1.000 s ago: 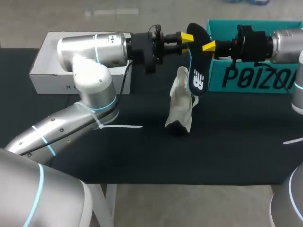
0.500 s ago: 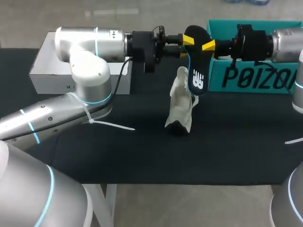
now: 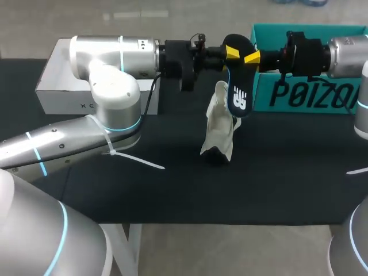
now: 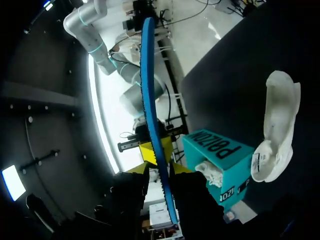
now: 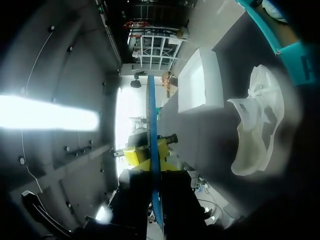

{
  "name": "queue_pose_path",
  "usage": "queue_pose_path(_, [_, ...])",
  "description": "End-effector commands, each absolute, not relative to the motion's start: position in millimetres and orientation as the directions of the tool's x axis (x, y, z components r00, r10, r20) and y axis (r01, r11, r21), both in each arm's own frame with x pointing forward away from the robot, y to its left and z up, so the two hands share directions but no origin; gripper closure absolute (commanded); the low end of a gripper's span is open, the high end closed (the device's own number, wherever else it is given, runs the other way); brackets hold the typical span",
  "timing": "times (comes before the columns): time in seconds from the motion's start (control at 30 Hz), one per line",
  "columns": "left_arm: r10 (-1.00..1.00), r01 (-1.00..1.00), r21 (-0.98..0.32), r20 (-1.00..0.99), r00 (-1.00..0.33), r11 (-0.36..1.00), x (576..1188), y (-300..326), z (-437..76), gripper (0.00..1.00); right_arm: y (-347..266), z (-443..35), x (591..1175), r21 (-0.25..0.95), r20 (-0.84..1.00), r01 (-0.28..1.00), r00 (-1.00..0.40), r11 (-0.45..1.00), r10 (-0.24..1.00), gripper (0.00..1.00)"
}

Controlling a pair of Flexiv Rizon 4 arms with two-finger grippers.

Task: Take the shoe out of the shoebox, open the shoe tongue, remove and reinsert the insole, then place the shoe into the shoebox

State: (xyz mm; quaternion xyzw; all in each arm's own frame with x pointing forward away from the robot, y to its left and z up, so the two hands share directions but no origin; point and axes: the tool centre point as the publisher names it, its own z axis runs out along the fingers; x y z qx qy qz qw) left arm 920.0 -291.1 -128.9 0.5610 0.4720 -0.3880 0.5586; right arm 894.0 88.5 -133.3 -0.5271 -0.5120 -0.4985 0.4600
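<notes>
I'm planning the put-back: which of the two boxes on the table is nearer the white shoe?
The teal shoebox at the table's right: its near corner stands close to the shoe, while the white box sits further off at the left.

Two white shoes (image 3: 220,129), one dark insole (image 3: 238,86), one teal shoebox (image 3: 299,95), one white box (image 3: 60,99), and two grippers: left gripper (image 3: 229,53), right gripper (image 3: 253,57).
</notes>
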Motion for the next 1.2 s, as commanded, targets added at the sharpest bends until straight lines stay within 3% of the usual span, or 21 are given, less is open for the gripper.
queue_pose_path(0.03, [0.106, 0.959, 0.273, -0.959, 0.264, 0.081, 919, -293, -133, 1.0, 89, -134, 891, 0.025, 0.996, 0.998, -0.02, -0.058, 0.085, 1.0])
queue_pose_path(0.23, [0.139, 0.957, 0.277, -0.955, 0.264, 0.088, 923, -292, -138, 1.0, 89, -133, 889, 0.03, 0.995, 0.998, -0.025, -0.058, 0.095, 1.0])
queue_pose_path(0.27, [0.141, 0.957, 0.274, -0.955, 0.26, 0.089, 923, -292, -139, 1.0, 89, -132, 888, 0.033, 0.993, 0.998, -0.027, -0.058, 0.115, 0.08])
queue_pose_path(0.3, [0.145, 0.96, 0.261, -0.958, 0.246, 0.095, 923, -291, -140, 1.0, 88, -131, 887, 0.041, 0.991, 0.997, -0.032, -0.062, 0.13, 0.0])
queue_pose_path(0.5, [0.142, 0.983, 0.13, -0.984, 0.111, 0.13, 917, -278, -144, 1.0, 47, -126, 874, 0.075, 0.962, 0.989, -0.037, -0.13, 0.272, 0.0])
queue_pose_path(0.73, [0.154, 0.989, 0.025, -0.988, 0.002, 0.147, 905, -257, -150, 1.0, -18, -128, 868, 0.141, 0.808, 0.988, -0.075, -0.069, 0.584, 0.0])
queue_pose_path(0.87, [0.15, 0.986, 0.01, -0.989, -0.016, 0.166, 901, -247, -151, 1.0, -59, -129, 872, 0.172, 0.743, 0.983, -0.093, -0.055, 0.663, 0.0])
queue_pose_path(1.0, [0.137, 0.984, -0.013, -0.99, -0.038, 0.179, 896, -243, -149, 1.0, -89, -131, 877, 0.174, 0.719, 0.984, -0.15, 0.032, 0.679, 0.0])
queue_pose_path(1.2, [0.133, 0.983, -0.031, -0.99, -0.056, 0.181, 888, -242, -147, 1.0, -125, -118, 888, 0.223, 0.769, 0.974, -0.154, -0.034, 0.62, 0.0])
